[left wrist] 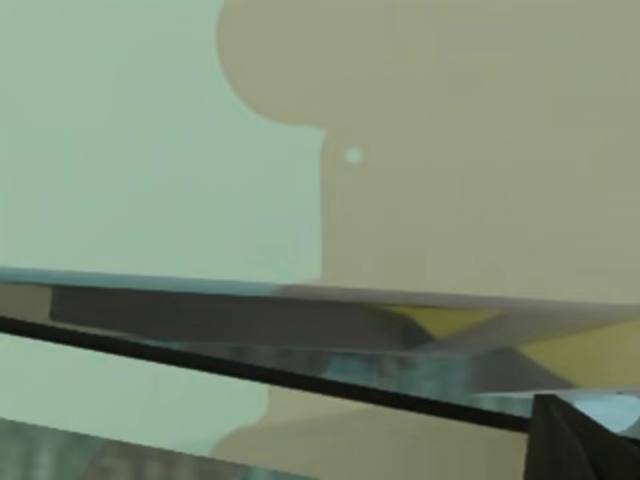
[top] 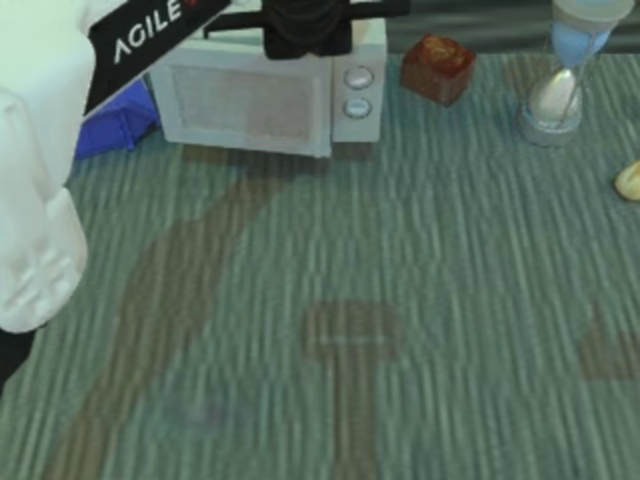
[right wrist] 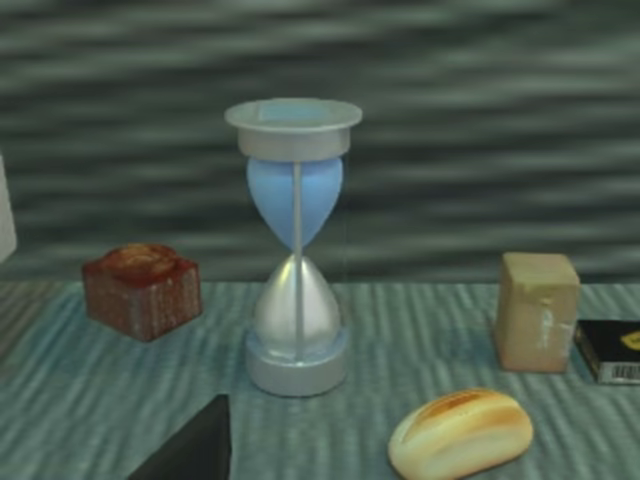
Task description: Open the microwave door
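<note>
The microwave (top: 270, 95) stands at the surface's far left, its microwave door (top: 250, 105) already slightly open. The left gripper (top: 305, 25) hovers above; jaws' state untellable.

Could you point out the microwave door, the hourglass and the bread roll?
pale grey-white microwave door (top: 245, 103), top view, on its mesh window.
blue-and-silver hourglass (right wrist: 296, 300), right wrist view, lower bulb.
golden bread roll (right wrist: 460, 432), right wrist view, crust middle.
</note>
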`<action>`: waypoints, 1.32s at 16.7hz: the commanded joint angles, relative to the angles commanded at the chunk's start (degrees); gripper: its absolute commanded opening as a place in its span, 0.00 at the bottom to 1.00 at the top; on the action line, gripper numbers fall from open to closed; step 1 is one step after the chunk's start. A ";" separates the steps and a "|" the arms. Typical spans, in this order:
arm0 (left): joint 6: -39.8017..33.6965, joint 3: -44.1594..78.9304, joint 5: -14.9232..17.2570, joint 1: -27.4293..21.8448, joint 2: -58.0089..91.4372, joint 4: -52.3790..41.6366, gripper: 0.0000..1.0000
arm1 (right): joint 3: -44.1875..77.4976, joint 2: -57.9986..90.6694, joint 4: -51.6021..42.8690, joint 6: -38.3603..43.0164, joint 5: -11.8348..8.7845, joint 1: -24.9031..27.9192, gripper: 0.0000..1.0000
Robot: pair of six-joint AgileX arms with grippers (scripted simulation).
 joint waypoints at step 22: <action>5.89 -11.28 2.63 0.67 -7.57 6.29 0.00 | 0.00 0.00 0.00 0.00 0.00 0.00 1.00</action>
